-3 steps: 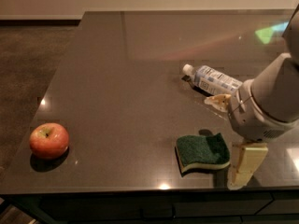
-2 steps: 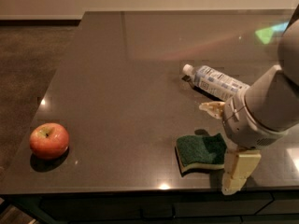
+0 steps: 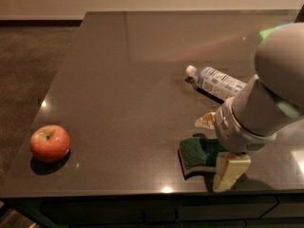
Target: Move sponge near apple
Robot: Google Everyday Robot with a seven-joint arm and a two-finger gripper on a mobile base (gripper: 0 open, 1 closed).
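The dark, shiny bench [image 3: 133, 80] is carrying three things. The apple [image 3: 50, 143] is sitting at 8 o'clock. The sponge [image 3: 197, 152] is lying at 5 o'clock, and a bottle [image 3: 216, 81] is lying sideways at 2 o'clock. The gripper [image 3: 218, 147] is hanging at the sponge's right end, spread wide.

Gripper [image 3: 217, 147] is sitting near the desk's [image 3: 133, 70] front right corner, with its fingers spread either side of the sponge's [image 3: 197, 153] right end. A bottle [image 3: 219, 81] is lying just behind the arm, blocking that side. Bare desktop is running left along the front edge to the apple [image 3: 50, 143], near the front left corner.
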